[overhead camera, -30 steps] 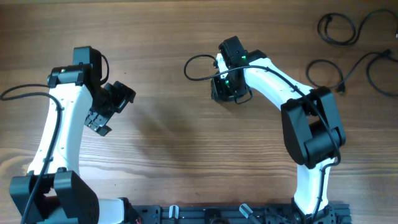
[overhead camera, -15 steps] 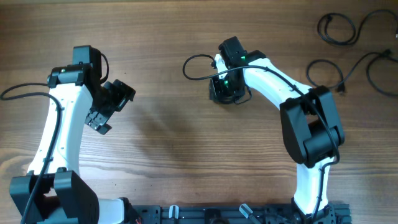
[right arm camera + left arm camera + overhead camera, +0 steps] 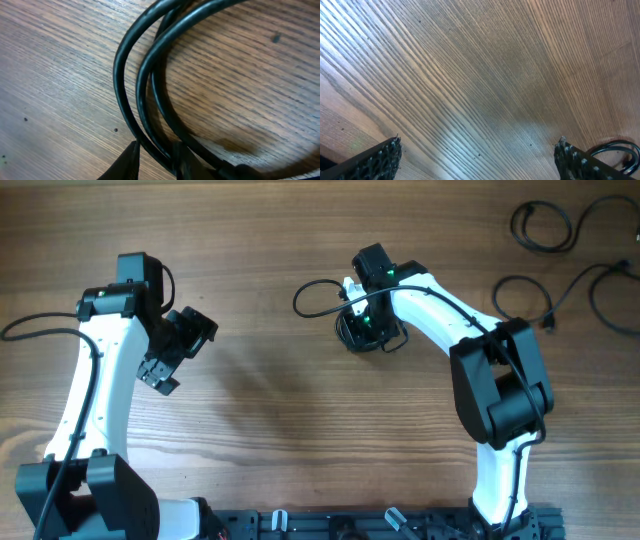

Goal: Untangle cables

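Black cables (image 3: 140, 85), three strands curving together, right jaws closing on them, left jaws spread above wooden table (image 3: 470, 75)

The cables (image 3: 117, 70) are black, the tabletop (image 3: 280, 410) is brown with streaked wood grain, and the arms (image 3: 95, 390) are white with black joints.

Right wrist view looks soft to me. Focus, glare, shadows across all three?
Right wrist: cables very close, edges slightly soft, sheen along the cords, dark shadow under them. Left wrist: pale glare band on the table, grain otherwise sharp. Overhead: sharp, even light, only faint shadows.
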